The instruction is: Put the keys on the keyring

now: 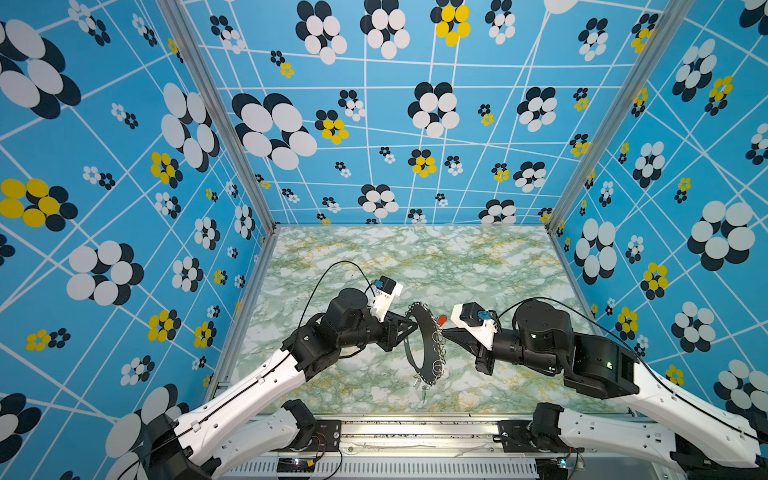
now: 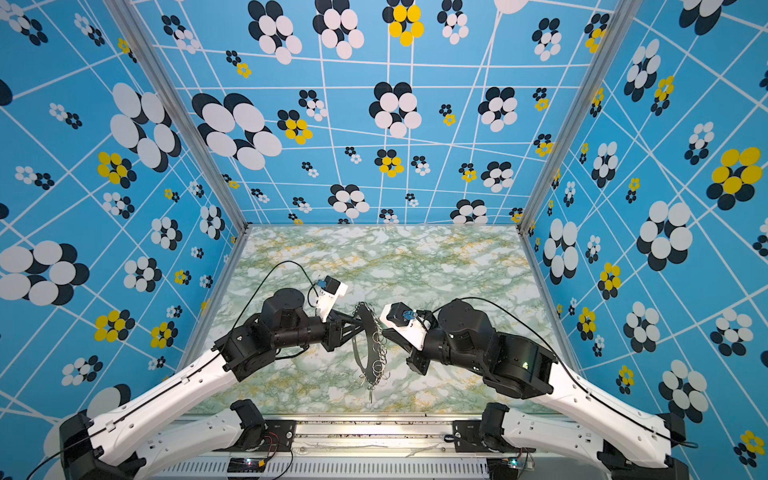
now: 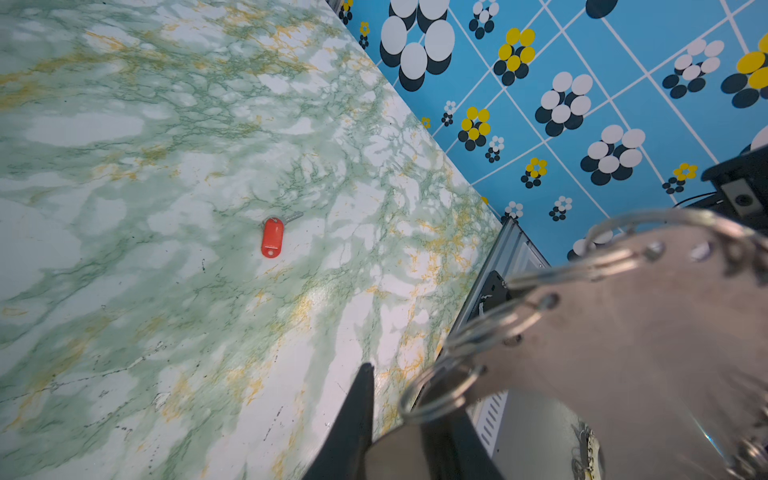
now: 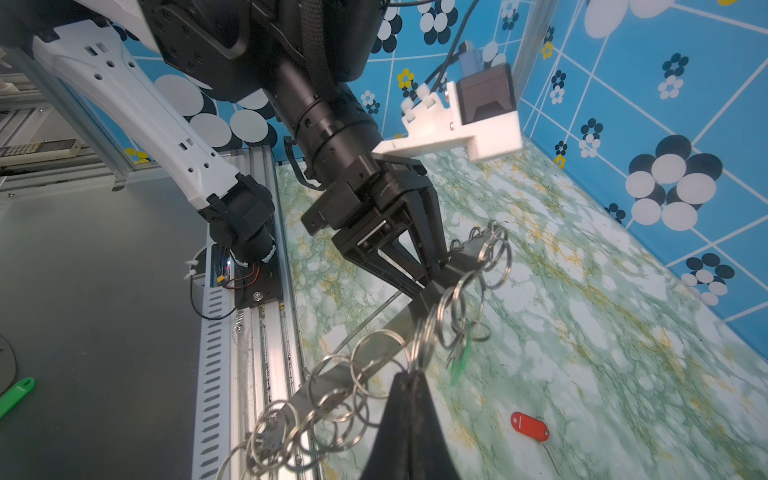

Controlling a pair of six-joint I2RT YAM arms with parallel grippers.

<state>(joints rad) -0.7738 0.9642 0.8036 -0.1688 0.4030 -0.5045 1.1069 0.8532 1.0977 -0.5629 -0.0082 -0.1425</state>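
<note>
Left jaws clamp the keyring (image 3: 623, 340) by its plate, holding it tilted up off the bench (image 1: 374, 257). Right jaws are together, pinching one ring (image 4: 417, 357) on its outer edge. A green key (image 4: 461, 359) hangs from a nearby ring. The red key (image 3: 272, 237) lies flat on the bench, apart from the keyring.

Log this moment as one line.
left hand: grips keyring | right hand: shut at keyring edge | red key: on table | green key: hangs on keyring

far table (image 1: 415, 257) open; keyring (image 1: 424, 328) blocks mid, red key (image 1: 442, 320) beside.
</note>
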